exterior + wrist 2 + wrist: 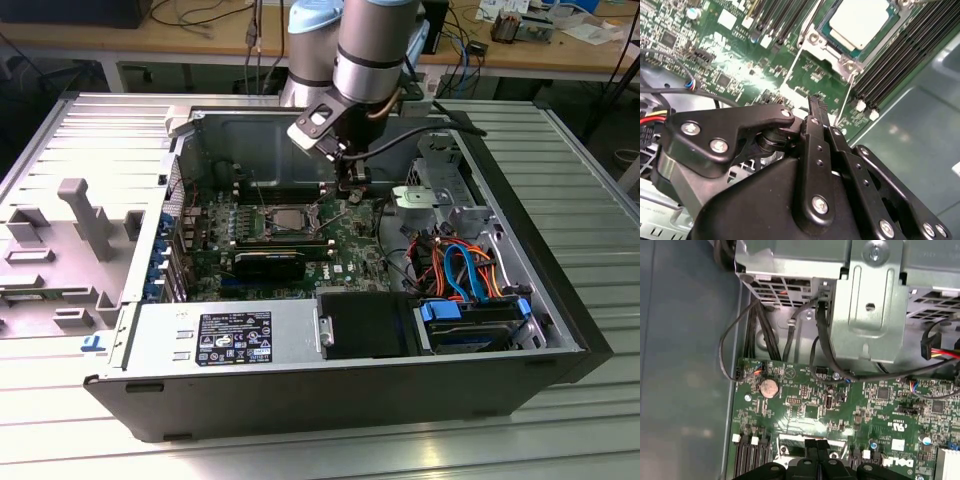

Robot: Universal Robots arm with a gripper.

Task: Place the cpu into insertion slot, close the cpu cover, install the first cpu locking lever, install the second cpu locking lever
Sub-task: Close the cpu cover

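The cpu [860,21], a square chip with a dull silver top, lies flat in the insertion slot [285,218] on the green motherboard. The silver frame of the cpu cover [837,56] lies around it and looks lowered. My gripper [815,102] hovers just above the board beside one corner of the socket. In the exterior view the gripper [351,192] is to the right of the socket. Its black fingers [817,444] are pressed together with nothing between them. I cannot tell how the locking levers stand.
Long black memory slots [890,65] flank the socket. A black card [270,265] lies in front of it, then the power supply [225,335]. A metal drive cage [870,305] and coloured cables [465,265] crowd the exterior view's right. The case walls [150,170] surround everything.
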